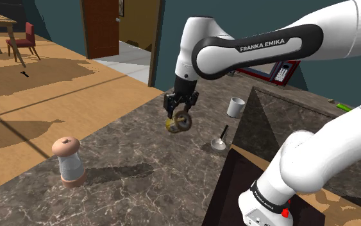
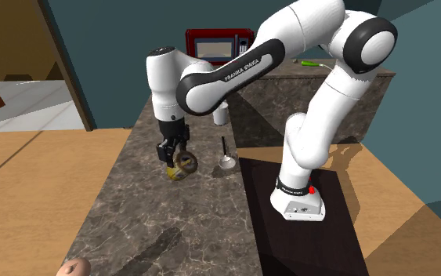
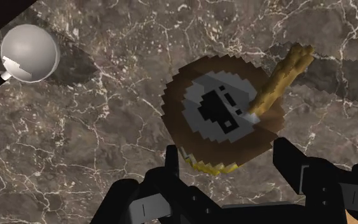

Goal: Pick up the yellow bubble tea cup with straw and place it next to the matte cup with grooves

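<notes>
The bubble tea cup is yellowish-brown with a grey lid and a tan straw. It hangs tilted above the dark marble counter, clasped in my black gripper. In the second exterior view the cup sits just below the gripper. The wrist view looks down on the lid of the cup; its straw sticks out sideways, and the gripper has its fingers on both sides of the cup. The white cup stands farther back on the counter, by a raised block.
A metal ladle lies between the held cup and the stand. A pink-topped grinder stands near the counter's front edge. A red microwave sits on the raised counter behind. My dark stand adjoins the counter.
</notes>
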You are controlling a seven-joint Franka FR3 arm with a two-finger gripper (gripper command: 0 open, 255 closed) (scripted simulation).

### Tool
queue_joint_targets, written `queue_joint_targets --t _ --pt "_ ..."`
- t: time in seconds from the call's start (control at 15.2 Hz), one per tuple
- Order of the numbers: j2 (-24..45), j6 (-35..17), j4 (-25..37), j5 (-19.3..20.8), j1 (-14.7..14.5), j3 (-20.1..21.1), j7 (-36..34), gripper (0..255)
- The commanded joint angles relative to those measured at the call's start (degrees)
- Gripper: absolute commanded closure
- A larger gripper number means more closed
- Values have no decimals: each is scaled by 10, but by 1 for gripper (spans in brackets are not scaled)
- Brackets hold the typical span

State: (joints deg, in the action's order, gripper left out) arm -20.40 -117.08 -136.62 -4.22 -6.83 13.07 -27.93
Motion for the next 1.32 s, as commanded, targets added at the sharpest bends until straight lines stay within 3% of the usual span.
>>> queue_joint_targets --t 0.0,0.79,1.25 --pt "-6 17 11 0 0 -2 2 255" --pt "-23 110 87 1 2 -9 4 255" --pt "-62 114 50 26 38 -82 102 255"
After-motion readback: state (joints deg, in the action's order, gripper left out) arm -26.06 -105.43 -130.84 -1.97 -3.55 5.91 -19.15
